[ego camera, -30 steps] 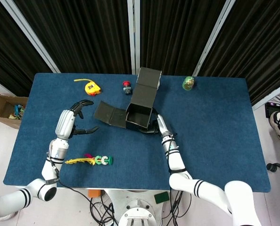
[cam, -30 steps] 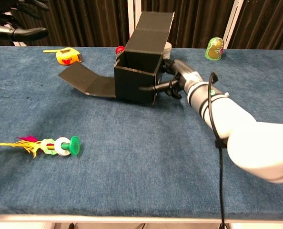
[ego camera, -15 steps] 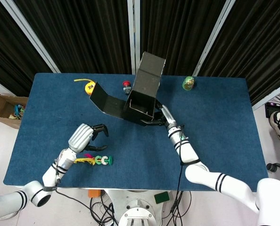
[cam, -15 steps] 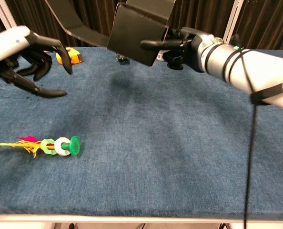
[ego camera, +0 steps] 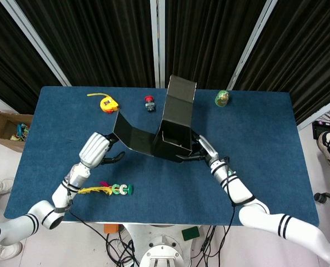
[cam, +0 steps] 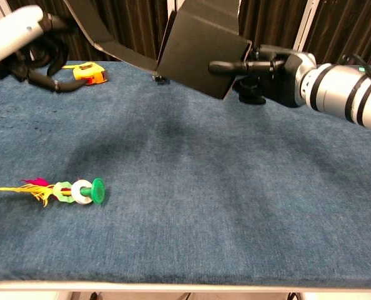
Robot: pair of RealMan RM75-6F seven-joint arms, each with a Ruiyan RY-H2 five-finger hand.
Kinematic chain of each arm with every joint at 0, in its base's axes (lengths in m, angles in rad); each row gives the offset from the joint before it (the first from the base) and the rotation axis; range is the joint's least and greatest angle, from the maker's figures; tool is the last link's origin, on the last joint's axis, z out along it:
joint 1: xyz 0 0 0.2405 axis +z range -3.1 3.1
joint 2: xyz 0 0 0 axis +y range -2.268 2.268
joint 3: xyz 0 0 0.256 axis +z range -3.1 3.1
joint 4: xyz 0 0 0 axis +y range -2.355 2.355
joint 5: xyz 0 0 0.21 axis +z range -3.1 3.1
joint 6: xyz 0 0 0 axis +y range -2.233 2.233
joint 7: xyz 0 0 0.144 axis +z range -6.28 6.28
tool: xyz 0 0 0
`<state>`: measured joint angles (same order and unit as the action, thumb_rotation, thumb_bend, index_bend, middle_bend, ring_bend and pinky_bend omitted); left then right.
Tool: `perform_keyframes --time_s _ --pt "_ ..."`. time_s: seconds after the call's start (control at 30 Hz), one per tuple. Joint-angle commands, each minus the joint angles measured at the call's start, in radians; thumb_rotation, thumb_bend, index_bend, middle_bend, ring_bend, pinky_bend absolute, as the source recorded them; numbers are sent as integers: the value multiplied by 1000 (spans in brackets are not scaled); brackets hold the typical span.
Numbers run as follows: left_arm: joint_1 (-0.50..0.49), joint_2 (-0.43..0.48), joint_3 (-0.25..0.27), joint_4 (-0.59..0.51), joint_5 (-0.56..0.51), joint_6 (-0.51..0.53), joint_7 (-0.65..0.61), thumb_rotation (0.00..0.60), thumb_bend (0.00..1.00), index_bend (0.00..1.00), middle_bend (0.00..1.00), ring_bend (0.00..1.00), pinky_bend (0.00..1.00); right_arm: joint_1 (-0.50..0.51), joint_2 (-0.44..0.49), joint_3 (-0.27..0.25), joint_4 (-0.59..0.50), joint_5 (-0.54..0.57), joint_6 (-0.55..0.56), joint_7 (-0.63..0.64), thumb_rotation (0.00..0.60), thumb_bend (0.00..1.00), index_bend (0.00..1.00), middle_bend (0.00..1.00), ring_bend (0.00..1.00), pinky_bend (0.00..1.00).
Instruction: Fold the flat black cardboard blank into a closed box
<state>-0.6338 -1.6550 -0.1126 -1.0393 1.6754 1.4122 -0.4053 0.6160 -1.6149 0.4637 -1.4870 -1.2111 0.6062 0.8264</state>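
Two views, one scene: a table [ego camera: 254,144] covered in dark blue cloth, black curtains behind it.
Box: the partly folded black cardboard box [ego camera: 173,125] is lifted clear of the blue surface — in the chest view its dark underside [cam: 201,40] hangs above the cloth with a soft shadow below. Its body stands tilted, the open mouth facing the head camera, a tall flap rising at the far side.
Side flap: one long black panel [ego camera: 133,136] runs out from the box toward the robot's left, sloping up to its free end.
Right hand: the silver-and-black right hand [ego camera: 201,150] holds the box at its lower right corner; in the chest view a dark finger [cam: 229,66] lies along the box's face, the rest of the hand [cam: 270,65] behind the edge.
Left hand: the white-backed left hand [ego camera: 97,150] sits just beside the free end of the side flap, fingers curled in; whether they touch the cardboard I cannot tell. Chest view shows it [cam: 35,44] raised above the table, nothing plainly in its grasp.
Feather toy: a yellow feather stick with green and white rings [ego camera: 110,189] lies near the front edge.
Tape measure: a yellow and orange one [ego camera: 106,102] at the far left.
Green dome: a small green rounded object [ego camera: 222,98] at the far side — detail too small to tell.
Red item: a small red and black thing [ego camera: 149,102] beside the box's far flap.
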Motion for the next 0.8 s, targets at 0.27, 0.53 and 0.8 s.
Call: perform_keyframes --time_s 0.27,0.53,0.8 --pt "-84 -54 -20 97 93 117 9 600 295 340 338 753 955 12 -9 -71 12 -59 18 37 600 382 440 451 844 1000" --pt "-119 -79 2 120 100 97 -10 600 247 339 338 753 955 41 -23 -89 32 -65 18 55 600 379 439 450 844 1000" --pt "-148 -94 23 162 119 105 -27 600 243 355 346 753 954 69 -37 -107 60 -58 24 33 600 372 437 448 844 1000"
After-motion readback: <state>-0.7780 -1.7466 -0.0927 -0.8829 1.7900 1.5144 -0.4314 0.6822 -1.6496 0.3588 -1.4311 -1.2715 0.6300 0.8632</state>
